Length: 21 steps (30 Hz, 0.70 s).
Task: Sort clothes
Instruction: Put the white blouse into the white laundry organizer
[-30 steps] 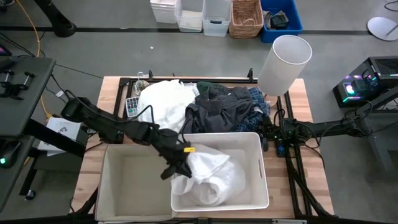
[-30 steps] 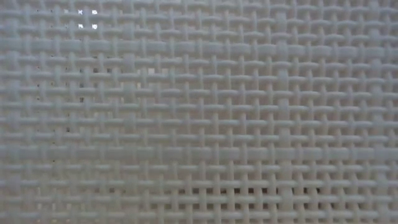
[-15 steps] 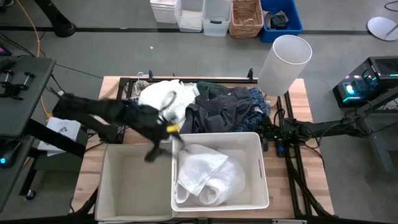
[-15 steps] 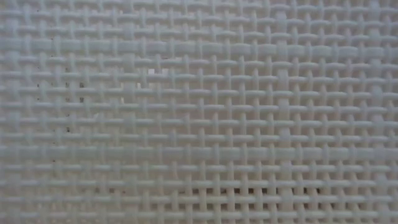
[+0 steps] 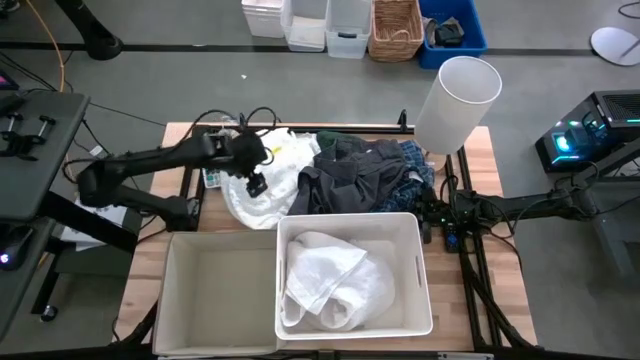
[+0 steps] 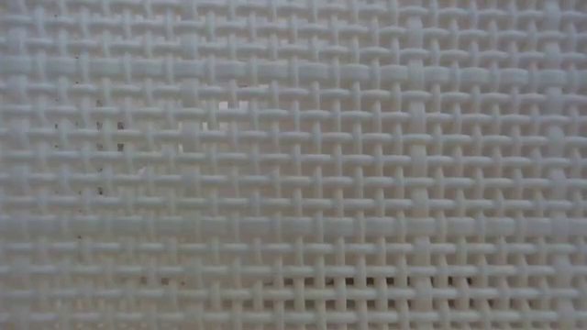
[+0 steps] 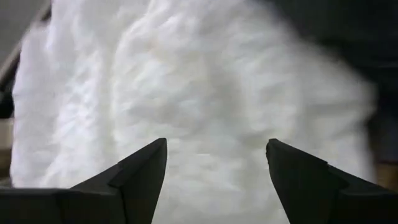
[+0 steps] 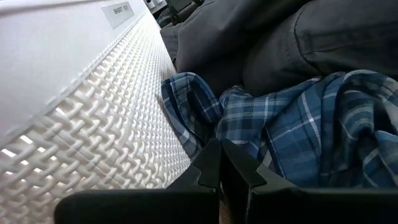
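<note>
A pile of clothes lies on the table's far half: a white fluffy garment (image 5: 270, 165), a dark grey one (image 5: 355, 178) and a blue-white plaid shirt (image 5: 418, 168). Another white garment (image 5: 325, 280) lies crumpled in the white bin (image 5: 350, 219). My left gripper (image 5: 256, 180) is open and empty just above the white fluffy garment (image 7: 205, 74). My right gripper (image 8: 221, 152) is shut, low at the table's right side. It sits between the white bin's woven wall (image 8: 106, 124) and the plaid shirt (image 8: 298, 130).
A beige bin (image 5: 215, 300) stands left of the white bin at the near edge. A remote control (image 5: 212, 172) lies by the pile's left side. A white cylinder (image 5: 455, 100) stands at the far right corner. The bin's woven wall (image 6: 293, 165) fills the low view.
My left gripper has let go of the white garment over the white bin and swung toward the table's far edge and left, ending above the white fluffy garment. The released garment has dropped and settled inside the white bin.
</note>
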{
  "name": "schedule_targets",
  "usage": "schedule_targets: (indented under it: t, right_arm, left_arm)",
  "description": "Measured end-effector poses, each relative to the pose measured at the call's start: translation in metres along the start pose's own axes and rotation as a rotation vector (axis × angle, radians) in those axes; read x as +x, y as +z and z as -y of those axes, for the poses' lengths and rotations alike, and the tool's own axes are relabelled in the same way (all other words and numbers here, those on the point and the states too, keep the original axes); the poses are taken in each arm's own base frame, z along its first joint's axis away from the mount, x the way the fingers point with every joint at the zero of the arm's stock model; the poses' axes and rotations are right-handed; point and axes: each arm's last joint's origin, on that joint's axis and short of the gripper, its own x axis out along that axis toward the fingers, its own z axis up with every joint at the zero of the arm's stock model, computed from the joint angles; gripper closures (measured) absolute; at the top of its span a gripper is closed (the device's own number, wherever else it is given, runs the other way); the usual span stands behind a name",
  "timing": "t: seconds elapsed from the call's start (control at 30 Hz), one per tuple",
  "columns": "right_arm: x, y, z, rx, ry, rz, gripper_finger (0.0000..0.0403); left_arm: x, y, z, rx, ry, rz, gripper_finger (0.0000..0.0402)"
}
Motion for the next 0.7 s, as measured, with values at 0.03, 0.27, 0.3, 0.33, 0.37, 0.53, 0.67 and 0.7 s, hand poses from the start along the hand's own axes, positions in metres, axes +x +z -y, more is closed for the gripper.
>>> schedule_targets:
  t: [0.03,0.27,0.3,0.33,0.37,0.53,0.67,0.7]
  right_arm:
    - [0.0,0.0,0.0,0.0,0.0,0.0,0.0402]
    - [0.0,0.0,0.0,0.0,0.0,0.0,0.0402]
    - [0.0,0.0,0.0,0.0,0.0,0.0,0.0402]
    - [0.0,0.0,0.0,0.0,0.0,0.0,0.0402]
    - [0.0,0.0,0.0,0.0,0.0,0.0,0.0402]
    - [0.0,0.0,0.0,0.0,0.0,-0.001,0.0402]
    - [0.0,0.0,0.0,0.0,0.0,0.0,0.0402]
    - [0.0,0.0,0.0,0.0,0.0,0.0,0.0402]
  left_arm:
    - [0.01,0.003,-0.004,-0.006,0.012,-0.03,0.0137]
    - [0.073,0.013,-0.025,-0.031,-0.01,-0.195,0.0137]
    - [0.082,0.012,-0.026,-0.019,-0.01,-0.229,0.0137]
    - [0.091,0.011,-0.026,-0.013,-0.011,-0.259,0.0137]
    - [0.099,0.01,-0.026,-0.007,-0.012,-0.291,0.0137]
    - [0.127,0.004,-0.015,0.046,-0.017,-0.404,0.0204]
    - [0.126,0.003,-0.007,0.066,-0.047,-0.408,0.0367]
    - [0.122,0.004,-0.005,0.057,-0.062,-0.392,0.0376]
